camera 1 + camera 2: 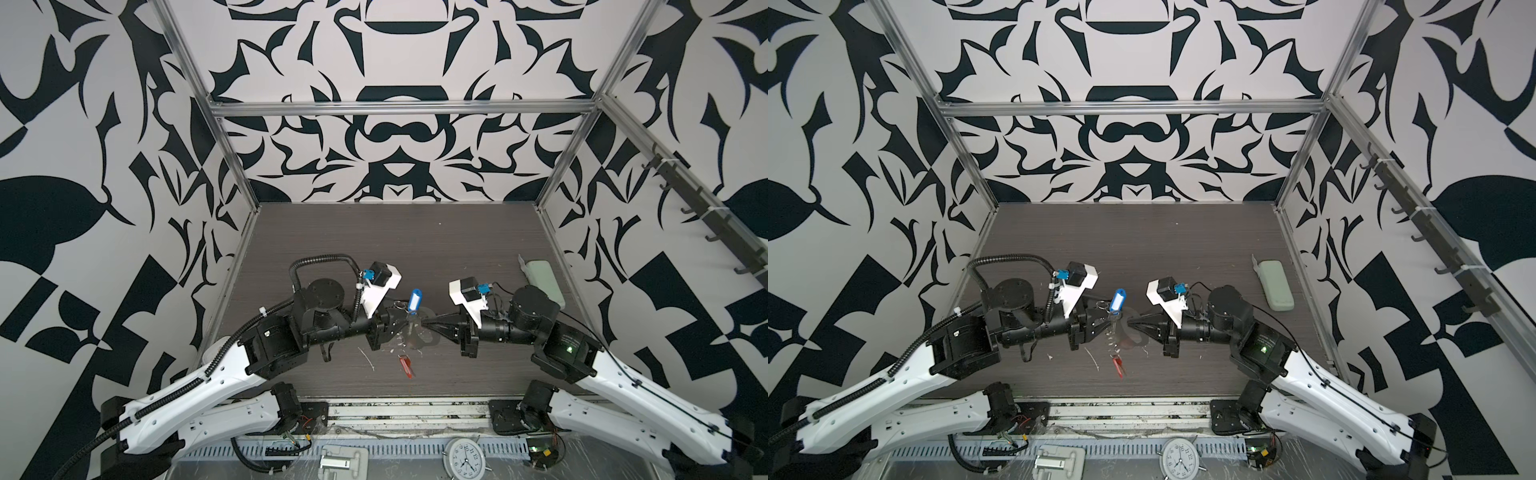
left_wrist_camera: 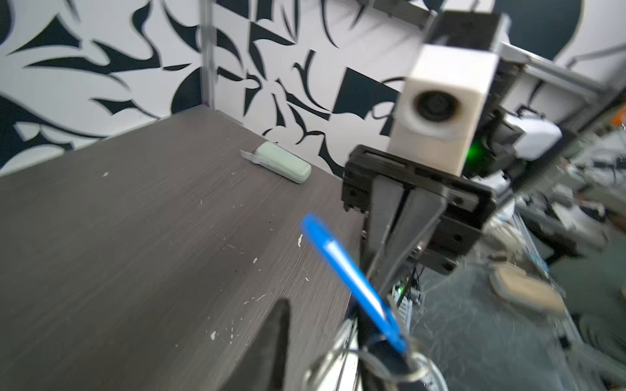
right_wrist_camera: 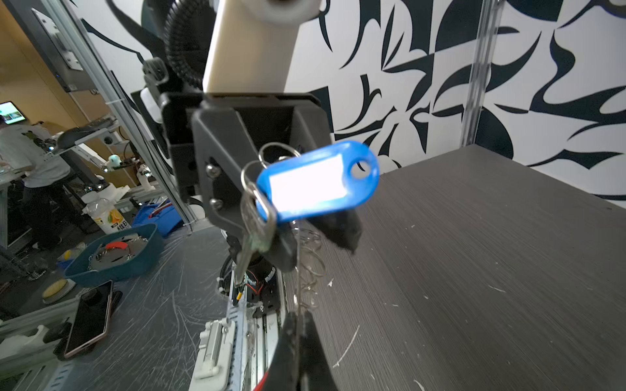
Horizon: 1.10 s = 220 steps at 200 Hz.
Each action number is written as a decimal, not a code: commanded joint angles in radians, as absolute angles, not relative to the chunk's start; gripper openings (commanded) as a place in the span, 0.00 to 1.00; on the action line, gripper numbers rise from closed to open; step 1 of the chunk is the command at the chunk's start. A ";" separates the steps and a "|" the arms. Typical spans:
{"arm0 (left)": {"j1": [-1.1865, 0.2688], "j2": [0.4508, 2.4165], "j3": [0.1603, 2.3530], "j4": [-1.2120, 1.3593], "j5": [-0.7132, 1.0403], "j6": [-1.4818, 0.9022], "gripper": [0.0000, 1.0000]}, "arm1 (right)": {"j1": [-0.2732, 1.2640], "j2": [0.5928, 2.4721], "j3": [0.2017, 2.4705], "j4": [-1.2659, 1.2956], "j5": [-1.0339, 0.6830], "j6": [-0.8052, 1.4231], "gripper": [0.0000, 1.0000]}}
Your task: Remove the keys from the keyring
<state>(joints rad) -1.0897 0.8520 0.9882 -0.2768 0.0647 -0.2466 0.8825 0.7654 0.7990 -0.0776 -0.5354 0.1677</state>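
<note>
One blue-tagged key [image 3: 252,218] aloft, keyring [image 3: 313,262] in right end effector [image 3: 298,320]

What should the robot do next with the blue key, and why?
Probably close the left claw on the blue-tagged key and ease it away: the right claw pinches the keyring, while the left jaws stand apart beside the key.

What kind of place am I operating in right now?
Probably a robotics lab test cell: a silver aluminium frame with black-and-white patterned wall panels around a dark wood-grain tabletop, and a person at benches beyond.
</note>
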 commanded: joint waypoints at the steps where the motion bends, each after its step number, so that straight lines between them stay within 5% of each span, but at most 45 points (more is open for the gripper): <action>1: -1.091 0.806 0.970 -0.283 -0.175 -0.283 0.52 | 0.883 0.799 0.940 -0.242 -0.356 0.097 0.00; 45: -1.091 0.534 0.756 -0.052 -0.514 -0.317 0.64 | 0.890 0.918 1.113 -0.469 -0.096 0.115 0.00; 77: -1.091 0.504 0.734 -0.096 -0.596 -0.338 0.67 | 0.891 1.097 1.268 -0.695 0.127 0.141 0.00; 104: -1.091 0.573 0.777 -0.142 -0.547 -0.338 0.67 | 0.900 1.040 1.208 -0.465 -0.227 0.213 0.00; 126: -1.091 0.609 0.779 -0.119 -0.458 -0.307 0.68 | 0.874 1.063 1.224 -0.497 -0.126 0.193 0.00; 220: -1.052 0.622 0.849 -0.232 -0.212 -0.273 0.77 | 0.729 1.073 1.257 -0.583 -0.593 0.128 0.00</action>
<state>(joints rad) -1.0790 0.6300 0.7998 -0.1852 -0.3031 -0.2714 0.7345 1.0985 1.2110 -0.5877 -0.4599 0.1669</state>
